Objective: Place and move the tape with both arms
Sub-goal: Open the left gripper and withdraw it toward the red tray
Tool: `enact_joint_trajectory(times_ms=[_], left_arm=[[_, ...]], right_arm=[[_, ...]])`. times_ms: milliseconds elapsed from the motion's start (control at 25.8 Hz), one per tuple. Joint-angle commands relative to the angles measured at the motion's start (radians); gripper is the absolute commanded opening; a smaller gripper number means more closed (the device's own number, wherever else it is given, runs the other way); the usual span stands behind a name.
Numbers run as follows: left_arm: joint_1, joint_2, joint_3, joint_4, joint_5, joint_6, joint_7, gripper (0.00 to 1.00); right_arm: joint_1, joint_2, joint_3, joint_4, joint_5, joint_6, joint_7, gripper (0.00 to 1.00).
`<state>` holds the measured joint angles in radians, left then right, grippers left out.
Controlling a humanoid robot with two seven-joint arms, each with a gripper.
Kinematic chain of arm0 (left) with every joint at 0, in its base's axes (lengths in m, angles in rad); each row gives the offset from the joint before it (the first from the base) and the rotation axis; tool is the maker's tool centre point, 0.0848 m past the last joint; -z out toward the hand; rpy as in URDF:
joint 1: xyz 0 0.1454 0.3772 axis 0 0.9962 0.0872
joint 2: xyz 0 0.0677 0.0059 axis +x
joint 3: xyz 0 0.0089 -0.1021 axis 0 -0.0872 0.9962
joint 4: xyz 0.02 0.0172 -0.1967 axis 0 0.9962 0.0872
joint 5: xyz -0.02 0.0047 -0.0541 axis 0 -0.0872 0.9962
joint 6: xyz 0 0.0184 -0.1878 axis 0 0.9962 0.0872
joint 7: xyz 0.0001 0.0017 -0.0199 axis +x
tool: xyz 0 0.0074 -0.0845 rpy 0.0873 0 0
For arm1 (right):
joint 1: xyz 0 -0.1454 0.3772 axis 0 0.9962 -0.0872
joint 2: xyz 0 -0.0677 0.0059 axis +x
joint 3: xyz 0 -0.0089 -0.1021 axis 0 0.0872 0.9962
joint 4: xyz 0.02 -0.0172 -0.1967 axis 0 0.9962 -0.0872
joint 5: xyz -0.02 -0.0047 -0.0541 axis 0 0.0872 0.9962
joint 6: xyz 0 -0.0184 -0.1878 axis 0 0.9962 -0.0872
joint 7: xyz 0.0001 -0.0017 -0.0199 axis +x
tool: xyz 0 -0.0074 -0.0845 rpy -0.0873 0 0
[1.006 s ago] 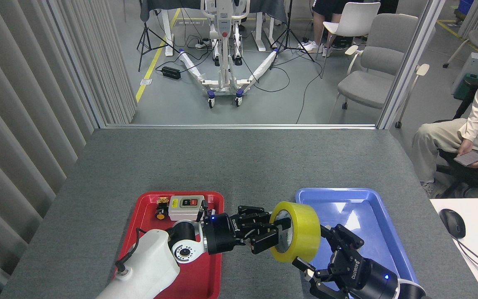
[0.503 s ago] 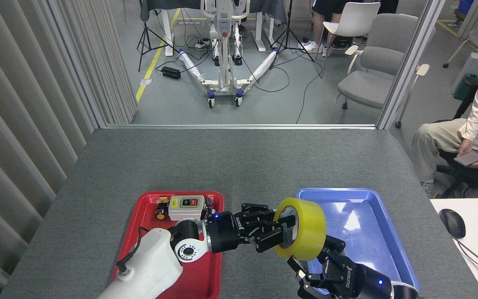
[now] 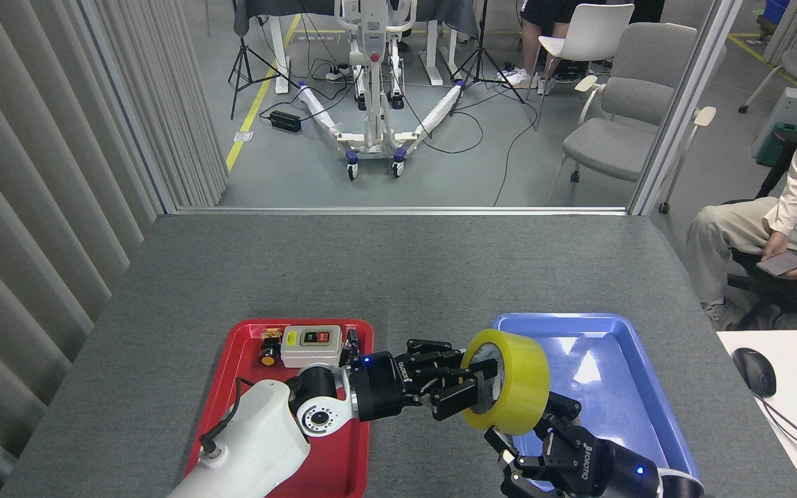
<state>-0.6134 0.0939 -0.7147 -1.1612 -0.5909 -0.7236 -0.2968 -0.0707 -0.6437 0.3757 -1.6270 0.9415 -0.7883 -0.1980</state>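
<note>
head view: left "robotiq" pincer [image 3: 464, 387] grips tape [image 3: 506, 382]; right pincer [image 3: 533, 443] spread open.

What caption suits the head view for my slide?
Left gripper holds the tape over the blue tray edge; open right gripper waits beneath.

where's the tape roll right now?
Head view, lower centre-right: the tape is held in the left gripper, at the blue tray's near-left corner, with the open right gripper just beneath.
</note>
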Motion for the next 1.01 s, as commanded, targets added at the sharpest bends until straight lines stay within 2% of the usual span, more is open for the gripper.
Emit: enact_joint_trajectory(times_ms=[0, 116, 271, 426, 696, 812, 890, 967], left_arm=[[-0.002, 0.001, 0.011, 0.006, 0.01, -0.062, 0.008, 0.48], [-0.002, 0.007, 0.011, 0.002, 0.011, -0.062, 0.011, 0.97], [-0.005, 0.012, 0.014, -0.023, 0.011, -0.062, 0.005, 0.99], [-0.006, 0.038, 0.103, -0.018, 0.033, -0.062, 0.018, 0.99], [0.061, 0.116, 0.261, -0.025, 0.052, -0.062, 0.019, 0.99], [0.115, 0.181, 0.297, -0.049, 0.051, -0.062, 0.021, 0.99], [0.165, 0.225, 0.33, -0.109, 0.039, 0.088, 0.024, 0.99], [0.222, 0.27, 0.365, -0.167, -0.001, 0.225, 0.039, 0.99]], right_arm=[[0.008, -0.021, -0.015, -0.007, -0.004, 0.003, -0.001, 0.0], [0.035, -0.034, -0.055, -0.008, -0.007, 0.003, -0.001, 0.0], [0.089, -0.036, -0.139, -0.008, -0.009, 0.003, -0.001, 0.0], [0.124, -0.036, -0.192, -0.005, -0.009, 0.003, -0.001, 0.0], [0.17, -0.037, -0.262, 0.016, -0.009, 0.003, 0.006, 0.0], [0.173, -0.036, -0.296, 0.033, -0.006, 0.003, 0.019, 0.0], [0.177, -0.037, -0.302, 0.053, -0.003, 0.003, 0.061, 0.0], [0.175, -0.04, -0.301, 0.069, 0.0, 0.1, 0.104, 0.0]])
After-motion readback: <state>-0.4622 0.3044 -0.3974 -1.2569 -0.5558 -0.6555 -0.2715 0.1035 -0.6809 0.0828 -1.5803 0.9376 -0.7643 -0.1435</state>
